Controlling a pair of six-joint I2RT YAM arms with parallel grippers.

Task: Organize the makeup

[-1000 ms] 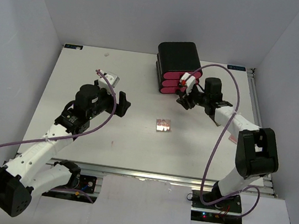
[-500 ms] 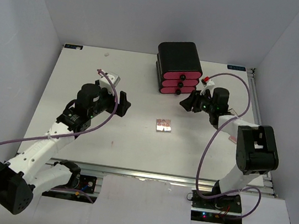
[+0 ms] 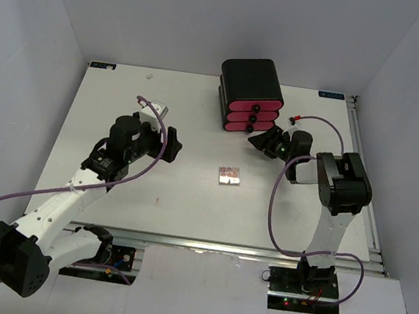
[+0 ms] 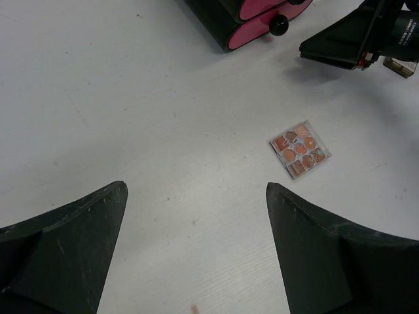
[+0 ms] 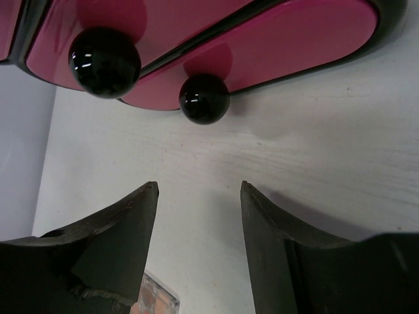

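Makeup on view is a clear-cased item partly hidden by the right arm, and one square clear-cased palette of pink and tan pans (image 4: 300, 150). It lies flat and alone near the middle of the white desk (image 3: 188, 201), a shade toward 4 o'clock, and neither arm touches it. At 1 o'clock from it stands the black box with three pink drawers (image 3: 251, 96). All three fronts look pushed in, each with a round black knob (image 5: 204, 98).

The right claw (image 5: 200, 190) sits low just before the box's front, off its 5 o'clock corner. Its jaws are moderately apart with nothing between them, and it points at the lowest knob. I judge it is lined up there to work a drawer, since the palette needs a compartment to go into.

The left claw (image 4: 196, 190) hovers at about 9 o'clock from the palette, well apart from it, with jaws spread wide and empty. It is tilted so that its camera looks across at the palette, a pose suited to fetching the palette once a drawer is open.
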